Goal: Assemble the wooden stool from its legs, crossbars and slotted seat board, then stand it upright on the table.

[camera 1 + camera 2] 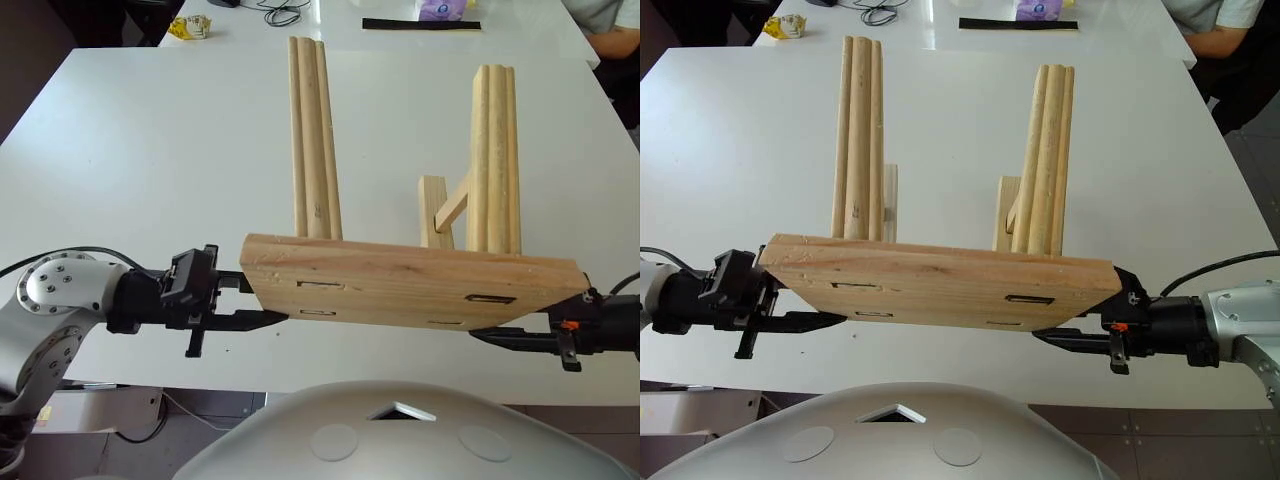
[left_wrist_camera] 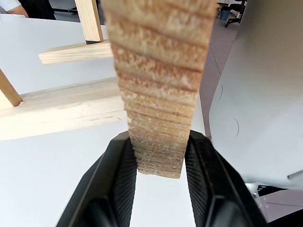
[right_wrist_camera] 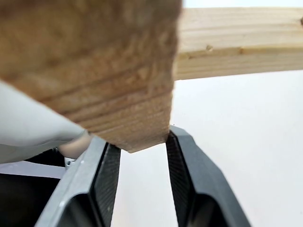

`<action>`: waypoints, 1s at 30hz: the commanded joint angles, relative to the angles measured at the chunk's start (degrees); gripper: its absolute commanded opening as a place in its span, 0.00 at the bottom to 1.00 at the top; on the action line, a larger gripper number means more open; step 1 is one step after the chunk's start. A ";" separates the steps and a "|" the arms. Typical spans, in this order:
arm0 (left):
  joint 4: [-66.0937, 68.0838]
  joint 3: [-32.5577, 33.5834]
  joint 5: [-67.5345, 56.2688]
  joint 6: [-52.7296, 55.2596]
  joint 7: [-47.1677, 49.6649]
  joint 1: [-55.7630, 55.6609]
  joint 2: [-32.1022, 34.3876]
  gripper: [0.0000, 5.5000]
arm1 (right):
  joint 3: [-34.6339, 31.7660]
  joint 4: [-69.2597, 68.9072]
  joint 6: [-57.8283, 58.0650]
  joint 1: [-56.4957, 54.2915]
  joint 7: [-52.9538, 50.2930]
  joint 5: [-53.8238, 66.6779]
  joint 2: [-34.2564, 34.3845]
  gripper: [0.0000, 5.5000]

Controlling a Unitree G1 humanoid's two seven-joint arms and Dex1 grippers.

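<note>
White worktop ahead. Clamped on the seat board at both short ends, left gripper and right gripper alike (jaws pinching wood), long axis crosswise between them, legs stretching away, not yet upright.

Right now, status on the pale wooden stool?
Left gripper, right gripper clamped on slotted seat board's ends. Wooden stool assembled, on its side, not yet upright. Yellow packet far off, no obstruction.
</note>
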 commanded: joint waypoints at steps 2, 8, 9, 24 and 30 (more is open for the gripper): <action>-2.65 8.23 -18.50 12.68 18.20 -3.33 0.88 0.25 | -6.21 3.38 15.77 -8.51 -5.17 26.03 -8.16 0.25; -3.85 15.41 -38.78 23.48 21.05 0.49 9.94 0.25 | -14.98 10.36 30.35 -7.22 1.36 46.69 -19.04 0.25; -2.78 16.37 -45.01 24.81 22.80 0.58 12.49 0.25 | -15.83 12.42 32.74 -8.03 2.27 49.15 -21.44 0.25; 18.60 3.38 -60.71 38.72 26.33 -7.75 19.38 0.25 | 0.56 37.78 33.03 -7.55 10.04 66.10 -52.74 0.25; 29.37 -9.67 -60.71 45.68 35.64 -28.16 13.52 0.25 | 5.49 37.68 24.32 -1.16 6.60 66.10 -54.25 0.25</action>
